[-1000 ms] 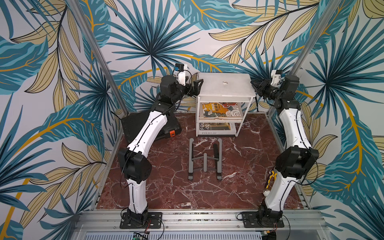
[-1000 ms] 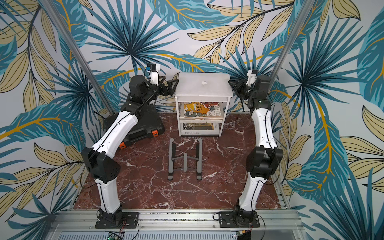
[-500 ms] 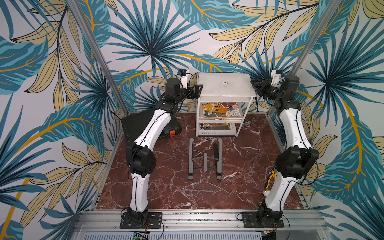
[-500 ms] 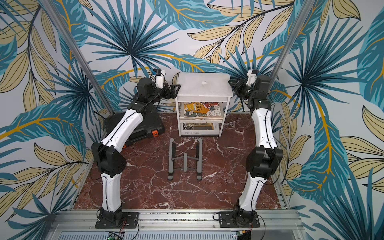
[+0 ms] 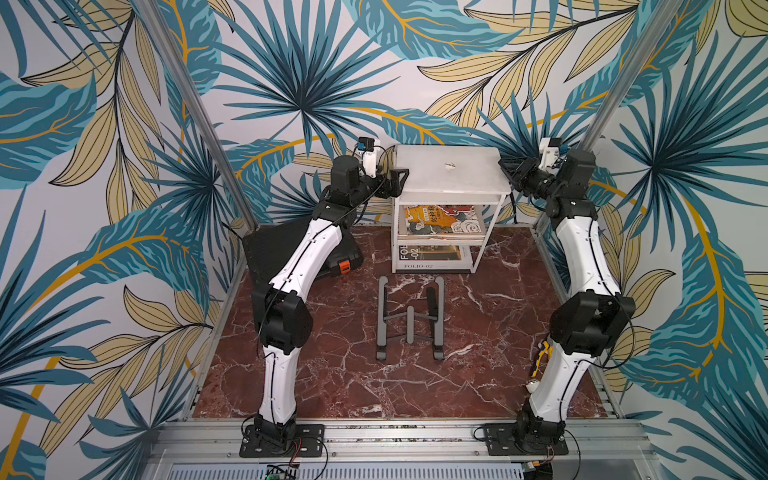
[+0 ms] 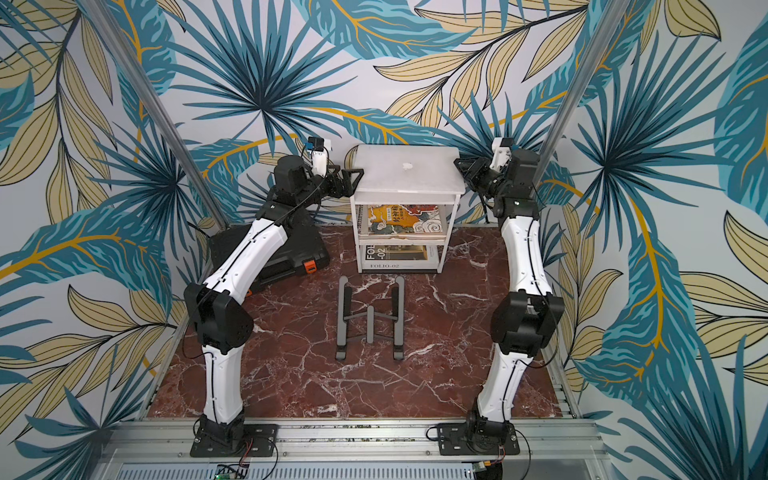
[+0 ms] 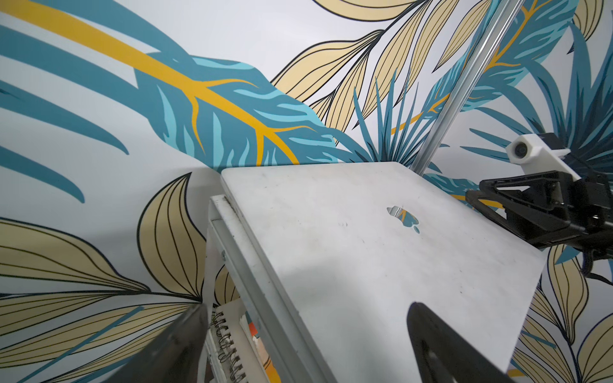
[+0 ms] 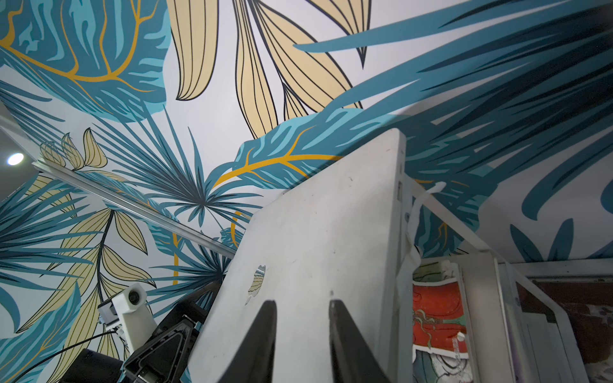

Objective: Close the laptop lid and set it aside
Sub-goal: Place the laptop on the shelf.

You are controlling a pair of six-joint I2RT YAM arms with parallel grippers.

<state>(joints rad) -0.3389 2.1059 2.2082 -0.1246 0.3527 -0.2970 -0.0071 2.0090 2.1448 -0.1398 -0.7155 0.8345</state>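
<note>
In both top views the laptop [image 5: 451, 170] is seen closed and lying flat on top of the white shelf rack [image 5: 453, 198], at the back of the worktop [image 5: 498, 332]. The empty laptop stand [image 5: 410, 320] is well apart in front. The task is judged almost done. From here the smooth casing could be pushed across the rack top and over its rim if either arm is drawn away carelessly. The left end effector [image 5: 397, 180] is held at the laptop's left edge and the right end effector [image 5: 509, 170] at its right edge. Both arms are raised from their bases, bent at the elbow and stretched toward the rack, with the wrists turned inward.

In the left wrist view the laptop lid [image 7: 348, 248] is shown shut, logo upward. The left jaws are spread wide. One finger [image 7: 431, 345] is seen against the lid and the other beside the rack's rim, and nothing is gripped. A finger could catch the lid's edge and lift or drag it if the arm is pulled back at an angle.

In the right wrist view only a narrow gap is left between the right fingers [image 8: 265, 331]. Both are seen against the lid's outer face, with nothing held between them. Whether the tips touch the lid cannot be told. If they do, it could be scraped or shifted sideways.
</note>
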